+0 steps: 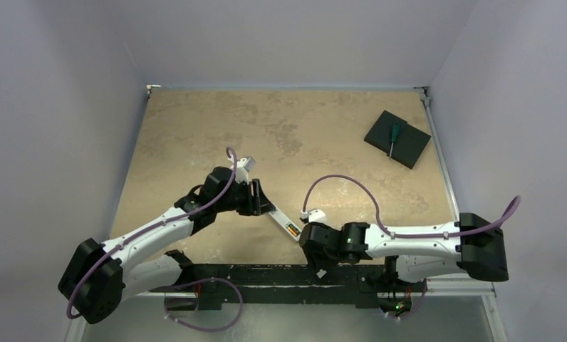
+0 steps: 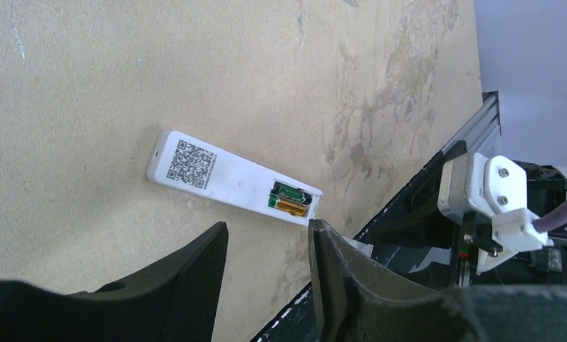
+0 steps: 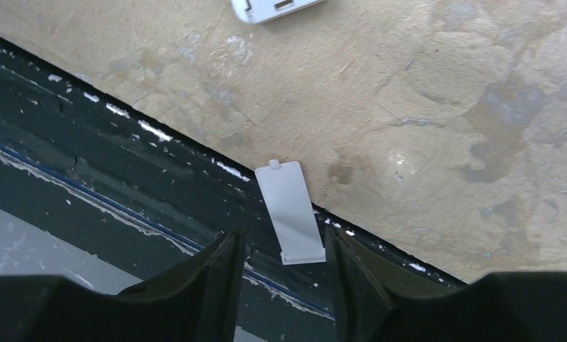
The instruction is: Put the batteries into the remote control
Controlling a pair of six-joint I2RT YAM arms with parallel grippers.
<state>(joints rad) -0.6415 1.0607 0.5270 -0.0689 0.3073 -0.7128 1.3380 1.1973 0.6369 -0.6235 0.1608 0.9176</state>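
White batt cover point(image 3: 290, 212) sits betw my R gripper's point(image 3: 284, 239) spread, empty fingers, long axis pointing ahead twd remote point(image 3: 266, 13).

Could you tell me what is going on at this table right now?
The remote control lies back-up on the table, its recess open with a gold-orange battery seated. The left gripper hovers open near it. The right gripper is open, fingers either side of the loose white cover at the table's near edge.
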